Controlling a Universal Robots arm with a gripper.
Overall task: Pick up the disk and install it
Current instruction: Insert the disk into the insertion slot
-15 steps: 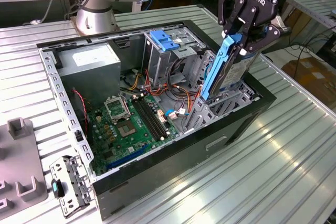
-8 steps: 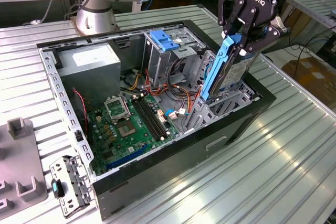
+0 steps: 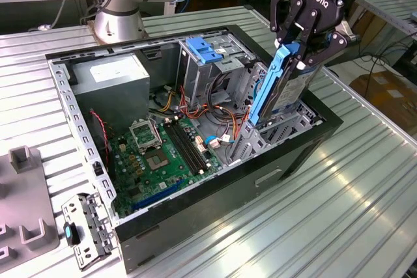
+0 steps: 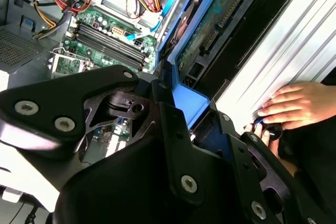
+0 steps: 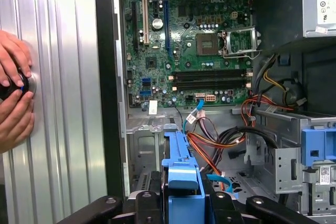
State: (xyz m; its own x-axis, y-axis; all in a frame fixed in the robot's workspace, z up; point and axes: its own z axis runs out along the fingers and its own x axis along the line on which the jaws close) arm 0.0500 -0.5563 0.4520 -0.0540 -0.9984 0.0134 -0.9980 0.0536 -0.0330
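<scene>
Our gripper (image 3: 296,55) is clamped on the top end of the disk (image 3: 281,92), which hangs on edge, tilted, over the open computer case (image 3: 195,219), and we judge it rigid, weighty, shock-sensitive, best held by its blue carrier.

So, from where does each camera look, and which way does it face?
Exterior view: off the arm, above the case, looking down into it; shows arm base and gripper clamping the disk.
Second wrist view: on the wrist, looking past the gripper along the disk to the motherboard.
First wrist view: on the wrist, looking past the gripper onto the motherboard.
Both wrist views share disk, motherboard, a person's hand on the table.
</scene>
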